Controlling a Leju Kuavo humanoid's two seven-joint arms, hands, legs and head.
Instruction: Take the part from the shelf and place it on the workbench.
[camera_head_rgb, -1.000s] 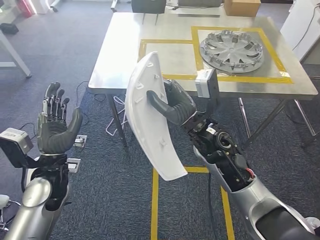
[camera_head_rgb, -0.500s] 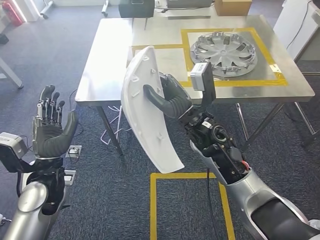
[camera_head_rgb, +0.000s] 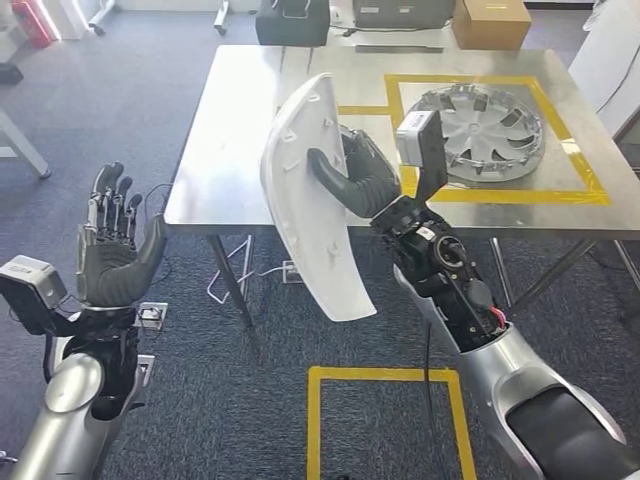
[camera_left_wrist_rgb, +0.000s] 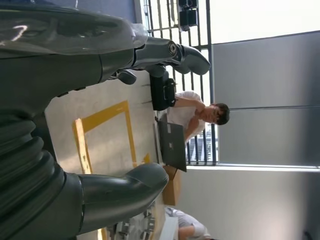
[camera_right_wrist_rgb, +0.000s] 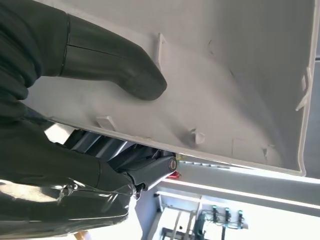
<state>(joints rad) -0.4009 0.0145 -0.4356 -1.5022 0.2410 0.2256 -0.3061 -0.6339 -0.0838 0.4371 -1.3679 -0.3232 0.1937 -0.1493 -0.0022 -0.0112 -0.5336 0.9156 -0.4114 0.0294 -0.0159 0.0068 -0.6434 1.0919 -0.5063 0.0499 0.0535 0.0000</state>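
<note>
In the head view, the right hand (camera_head_rgb: 361, 180) grips the white part (camera_head_rgb: 309, 200), a curved plastic panel held on edge, its thumb pressed on the ribbed inner face and the fingers wrapped round the back. The part hangs in the air at the near edge of the workbench (camera_head_rgb: 226, 150), its upper end over the metal top and its lower end over the blue carpet (camera_head_rgb: 211, 400), touching neither. On the workbench a silver wheel cover (camera_head_rgb: 483, 118) lies inside a rectangle of yellow tape (camera_head_rgb: 498, 195), well apart from the part. A cardboard box (camera_head_rgb: 490, 20) sits at the far edge. The left hand (camera_head_rgb: 113, 250) is raised beside the table, upright, fingers apart and holding nothing. A yellow floor marking (camera_head_rgb: 377, 378) lies on the carpet below the part.

In the left wrist view, the left hand (camera_left_wrist_rgb: 68, 130) has thumb and fingers spread with nothing between them (the workbench's yellow tape shows through the gap). A person (camera_left_wrist_rgb: 192, 112) sits beyond the table behind a dark laptop (camera_left_wrist_rgb: 171, 142).

In the right wrist view, the thumb of the right hand (camera_right_wrist_rgb: 75, 100) lies flat on the part's (camera_right_wrist_rgb: 226, 80) inner face beside a small moulded rib, and the darker fingers clamp the panel's edge from the other side.
</note>
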